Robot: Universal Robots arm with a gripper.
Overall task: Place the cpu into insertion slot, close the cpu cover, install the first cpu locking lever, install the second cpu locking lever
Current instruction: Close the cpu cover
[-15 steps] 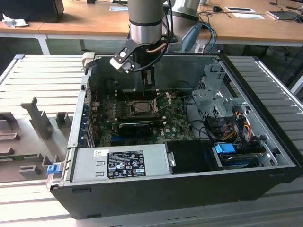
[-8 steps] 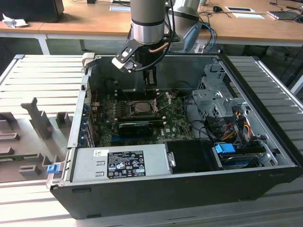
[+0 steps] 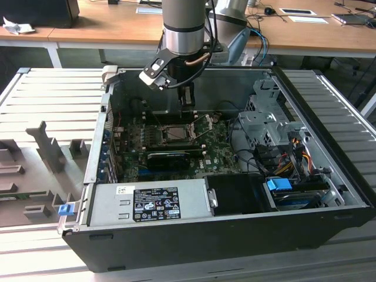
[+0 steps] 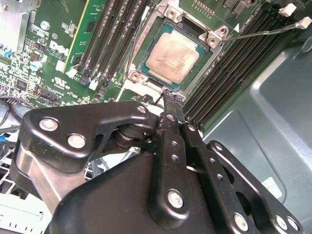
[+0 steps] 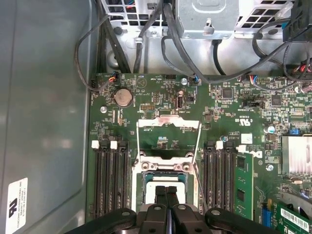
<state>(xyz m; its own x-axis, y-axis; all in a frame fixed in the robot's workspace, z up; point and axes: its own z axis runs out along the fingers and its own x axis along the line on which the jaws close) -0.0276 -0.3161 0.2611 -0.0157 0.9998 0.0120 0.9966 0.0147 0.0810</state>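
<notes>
A ribbed grey worktop (image 3: pixel 56 97) spreads underneath. Behind it stand light wooden desks (image 3: pixel 111 26). Papers (image 3: pixel 298 11) lie on them.

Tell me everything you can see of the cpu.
The cpu is a small flat square chip. Its dull silvery-tan metal top is smudged, rounded at the corners and ringed by a thin green border. It lies flat, metal face up, seated in the metal-rimmed socket on the green board. Nothing lies on its top face. The hand, tips shut, is by one edge; whether it touches the chip cannot be told.
</notes>
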